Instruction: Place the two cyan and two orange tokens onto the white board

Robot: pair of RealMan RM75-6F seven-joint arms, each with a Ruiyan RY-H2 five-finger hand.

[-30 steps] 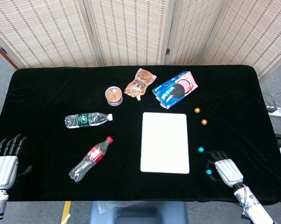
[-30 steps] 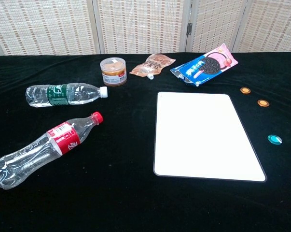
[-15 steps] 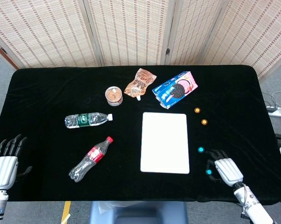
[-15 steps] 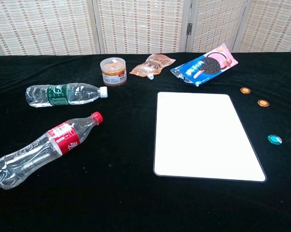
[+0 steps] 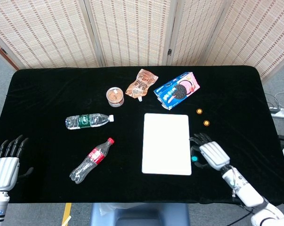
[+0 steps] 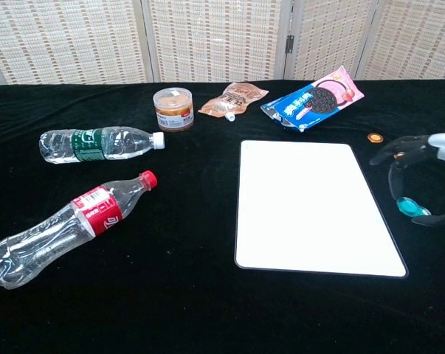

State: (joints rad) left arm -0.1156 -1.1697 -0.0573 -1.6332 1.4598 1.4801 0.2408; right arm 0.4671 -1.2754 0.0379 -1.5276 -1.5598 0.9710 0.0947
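Within the last second the right hand (image 5: 211,155) has moved left and farther in from the near right of the counter (image 5: 47,89), carrying 1 cyan token (image 5: 194,159) pinched in its fingers (image 6: 399,151) just beside the white board (image 5: 166,143); the first placement looks close, with the board bare. The left hand (image 5: 5,162) rests at the near left edge, fingers spread, holding nothing. Farther off, 2 orange tokens (image 5: 206,123) lie right of the board. The head view shows both; the chest view shows only 1, and misses the left hand. I cannot find the second cyan token.
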